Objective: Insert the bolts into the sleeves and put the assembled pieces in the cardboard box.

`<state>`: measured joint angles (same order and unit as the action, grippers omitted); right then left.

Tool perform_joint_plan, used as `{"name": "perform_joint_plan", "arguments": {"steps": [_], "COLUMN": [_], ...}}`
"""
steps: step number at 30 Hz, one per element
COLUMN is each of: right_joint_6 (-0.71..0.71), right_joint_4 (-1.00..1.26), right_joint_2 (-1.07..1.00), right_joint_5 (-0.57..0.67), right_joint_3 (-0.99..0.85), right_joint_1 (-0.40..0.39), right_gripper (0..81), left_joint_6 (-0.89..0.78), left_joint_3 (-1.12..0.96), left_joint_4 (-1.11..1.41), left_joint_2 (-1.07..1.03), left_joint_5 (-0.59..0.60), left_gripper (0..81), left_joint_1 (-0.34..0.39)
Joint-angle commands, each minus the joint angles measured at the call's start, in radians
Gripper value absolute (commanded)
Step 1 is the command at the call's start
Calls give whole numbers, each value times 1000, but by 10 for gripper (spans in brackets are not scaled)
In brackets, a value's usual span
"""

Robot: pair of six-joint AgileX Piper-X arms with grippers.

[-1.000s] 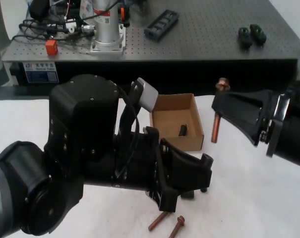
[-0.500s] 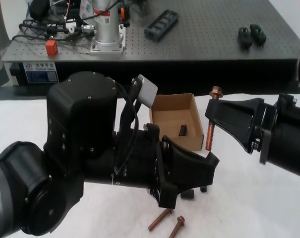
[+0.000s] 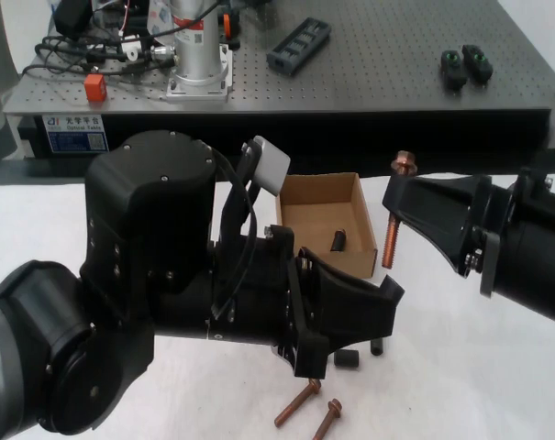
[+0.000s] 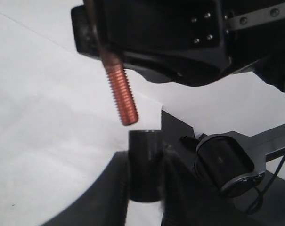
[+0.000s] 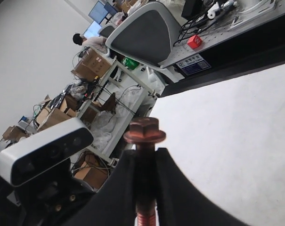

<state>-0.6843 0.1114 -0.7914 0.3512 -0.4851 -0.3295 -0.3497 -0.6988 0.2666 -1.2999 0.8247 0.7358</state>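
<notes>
On the white counter [image 3: 497,367] the cardboard box [image 3: 360,261] stands open; the left jaws clamp a black sleeve [image 4: 144,165] upright, mouth up, so the bolt [image 4: 123,94], pinched below its head by the right jaws, can drop straight in; its tip hangs just above

The high view looks from behind both arms, forward and down across the white bench [image 3: 497,367] to a perforated metal table [image 3: 378,64] beyond. The left wrist view sits very close behind the left gripper [image 4: 145,176], facing the sleeve [image 4: 145,160] and the bolt [image 4: 122,89] tip. The right wrist view looks along the right gripper [image 5: 144,162], past the bolt head, toward the room. All three views share the bolt.
</notes>
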Motion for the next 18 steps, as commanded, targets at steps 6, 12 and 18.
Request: {"name": "perform_joint_plan", "arguments": {"steps": [6,12,18], "right_joint_6": [-11,-19,-19], "right_joint_4": [26,-8,-42], "right_joint_2": [27,28,28], "right_joint_5": [-68,-63,-61], "right_joint_3": [-2,-2,-2], "right_joint_1": [-2,-2,-13], "right_gripper": [1,1,1], "left_joint_6": [-16,-16,-47], "left_joint_3": [-3,-3,-3], "left_joint_4": [28,28,78], "left_joint_2": [8,8,8], "left_joint_5": [-60,-66,-73], "left_gripper": [6,6,6], "left_joint_1": [-2,-2,-2]}}
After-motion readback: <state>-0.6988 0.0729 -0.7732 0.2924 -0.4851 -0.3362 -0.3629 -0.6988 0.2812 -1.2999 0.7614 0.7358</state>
